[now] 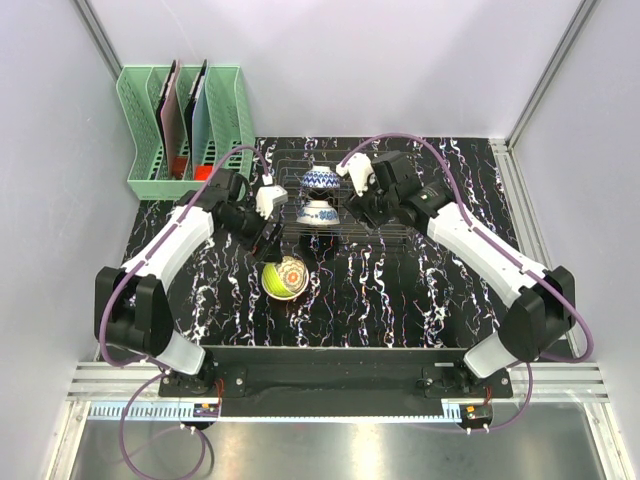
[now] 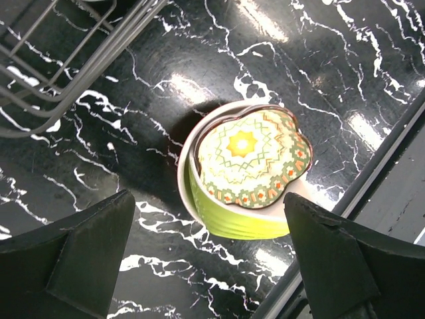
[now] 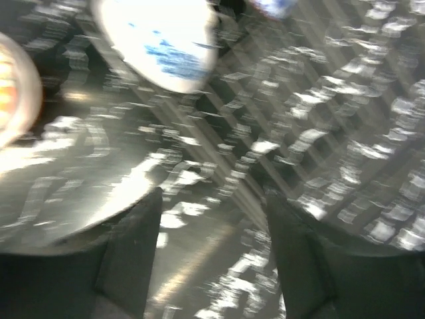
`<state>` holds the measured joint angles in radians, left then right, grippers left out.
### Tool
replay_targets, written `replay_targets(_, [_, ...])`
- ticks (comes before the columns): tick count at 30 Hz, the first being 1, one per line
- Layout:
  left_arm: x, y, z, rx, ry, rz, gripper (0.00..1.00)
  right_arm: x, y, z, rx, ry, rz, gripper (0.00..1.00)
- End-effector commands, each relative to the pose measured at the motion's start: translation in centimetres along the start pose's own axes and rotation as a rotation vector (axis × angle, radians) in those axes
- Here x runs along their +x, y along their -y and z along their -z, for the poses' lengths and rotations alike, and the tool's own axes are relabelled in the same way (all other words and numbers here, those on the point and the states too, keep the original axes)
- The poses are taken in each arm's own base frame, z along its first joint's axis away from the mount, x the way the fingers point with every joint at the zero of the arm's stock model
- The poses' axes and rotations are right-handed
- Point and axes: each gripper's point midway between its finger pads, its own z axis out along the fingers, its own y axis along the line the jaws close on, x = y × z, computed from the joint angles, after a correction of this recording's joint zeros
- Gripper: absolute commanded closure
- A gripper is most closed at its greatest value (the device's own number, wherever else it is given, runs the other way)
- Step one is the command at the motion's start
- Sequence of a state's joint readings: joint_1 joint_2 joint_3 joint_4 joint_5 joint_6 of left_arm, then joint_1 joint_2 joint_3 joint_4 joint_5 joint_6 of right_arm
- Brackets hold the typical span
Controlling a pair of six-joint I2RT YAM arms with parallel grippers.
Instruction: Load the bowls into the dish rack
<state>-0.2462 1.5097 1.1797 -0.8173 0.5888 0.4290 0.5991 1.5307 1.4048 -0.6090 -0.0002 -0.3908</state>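
Left wrist: left gripper [image 2: 209,203] spread over green bowl [image 2: 232,222].

Left gripper [image 2: 209,206] seen from above, jaws wide apart and holding nothing. Between them a stack rests on the black marbled table [image 2: 319,80]: a white bowl [image 2: 184,156], a lime green bowl [image 2: 229,222] and a lobed patterned bowl [image 2: 249,156]. The dish rack [image 2: 99,56] corner shows upper left.
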Motion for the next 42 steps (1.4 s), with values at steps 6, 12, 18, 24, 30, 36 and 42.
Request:
replay_targets(6, [-0.1, -0.4, 1.1, -0.062, -0.02, -0.039, 0.01, -5.2, -8.6, 0.4, -0.486, 0.134, -0.279, 0.48])
replay_targets(12, [1.3, -0.3, 0.8, -0.06, -0.053, -0.036, 0.01, -5.0, -11.6, -2.0, -0.54, 0.072, -0.265, 0.5])
replay_targets(18, [2.0, -0.3, 0.3, -0.046, -0.074, -0.029, 0.01, -3.7, -13.8, -4.5, -0.567, -0.005, -0.27, 0.5])
replay_targets(24, [2.4, 0.0, 0.4, -0.037, -0.081, -0.03, 0.01, -2.5, -14.8, -6.5, -0.576, -0.061, -0.284, 0.5])
replay_targets(30, [2.5, 0.2, 0.8, -0.044, -0.073, -0.038, 0.01, -1.6, -16.3, -7.6, -0.608, -0.106, -0.297, 0.49])
replay_targets(36, [1.8, 0.8, 1.8, -0.058, -0.027, -0.067, 0.01, -1.4, -17.8, -8.4, -0.632, -0.131, -0.293, 0.48])
replay_targets(42, [0.3, 1.2, 3.1, -0.071, 0.046, -0.096, 0.01, -1.6, -18.9, -8.6, -0.647, -0.137, -0.279, 0.49])
